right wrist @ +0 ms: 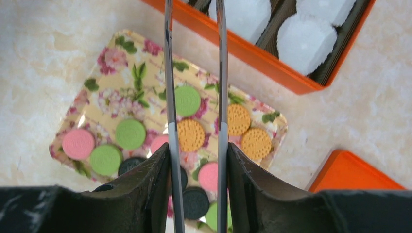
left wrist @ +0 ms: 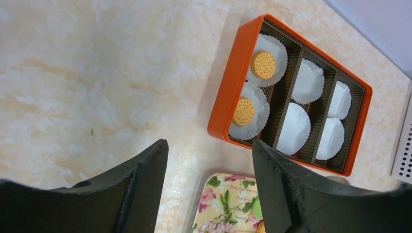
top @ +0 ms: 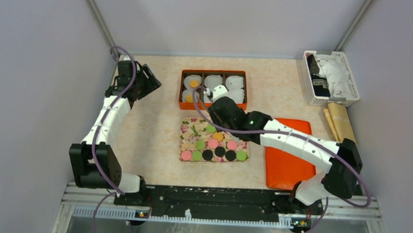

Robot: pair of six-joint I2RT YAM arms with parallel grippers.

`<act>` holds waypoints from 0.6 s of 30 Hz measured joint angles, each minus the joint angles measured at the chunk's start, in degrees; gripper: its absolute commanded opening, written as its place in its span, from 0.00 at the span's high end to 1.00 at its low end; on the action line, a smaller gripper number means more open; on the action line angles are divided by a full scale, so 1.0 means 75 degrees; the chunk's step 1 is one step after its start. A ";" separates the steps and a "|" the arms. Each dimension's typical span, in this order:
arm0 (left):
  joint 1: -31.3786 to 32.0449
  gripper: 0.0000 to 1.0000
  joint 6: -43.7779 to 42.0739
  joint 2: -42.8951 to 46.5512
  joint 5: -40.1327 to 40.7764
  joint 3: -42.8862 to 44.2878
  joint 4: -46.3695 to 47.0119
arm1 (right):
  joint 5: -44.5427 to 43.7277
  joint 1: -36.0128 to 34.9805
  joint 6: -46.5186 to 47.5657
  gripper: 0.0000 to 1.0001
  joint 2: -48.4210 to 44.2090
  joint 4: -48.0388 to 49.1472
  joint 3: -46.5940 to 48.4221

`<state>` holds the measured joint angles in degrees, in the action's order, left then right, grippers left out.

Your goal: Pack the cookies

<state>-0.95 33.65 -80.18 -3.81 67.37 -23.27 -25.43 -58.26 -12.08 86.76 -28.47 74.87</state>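
Several cookies (top: pixel 213 144) in green, pink, black and orange lie on the floral tray (top: pixel 190 127). Two orange cookies (left wrist: pixel 263 65) sit in white paper cups in the left column of the orange box (top: pixel 213 72). The other cups are empty. My right gripper (top: pixel 221 104) holds metal tongs (right wrist: pixel 168 73), whose two blades stand apart over the tray's far edge. A green cookie (right wrist: pixel 187 100) and an orange cookie (right wrist: pixel 190 135) show between the blades. The tong tips are out of view. My left gripper (top: pixel 142 81) is open and empty left of the box.
The orange lid (top: pixel 287 158) lies right of the tray, under my right arm. A white basket (top: pixel 330 77) with cloths and a rolled paper (top: pixel 340 121) sit at the far right. Walls close in the table on three sides.
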 measured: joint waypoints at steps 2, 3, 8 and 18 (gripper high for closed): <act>0.0035 0.29 -0.0029 0.0000 0.0035 0.0000 -0.0017 | -0.0041 -0.0152 -0.0143 0.59 -0.0242 -0.0134 -0.0341; 0.0067 0.29 -0.0050 0.0003 0.0070 0.0003 -0.0038 | -0.0055 -0.0251 -0.0230 0.59 -0.0329 -0.0204 -0.0527; 0.0481 0.29 -0.0134 0.0023 0.0277 0.0012 -0.0131 | -0.0006 -0.0667 -0.0845 0.58 -0.0493 -0.0565 -0.1355; 0.0731 0.29 -0.0160 0.0029 0.0297 0.0017 -0.0213 | 0.0184 -0.0766 -0.1638 0.56 -0.0662 -0.0775 -0.2043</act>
<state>4.54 32.45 -79.96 -1.58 67.51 -24.86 -24.05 -64.01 -24.36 81.80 -34.28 59.55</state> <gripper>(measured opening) 0.711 0.436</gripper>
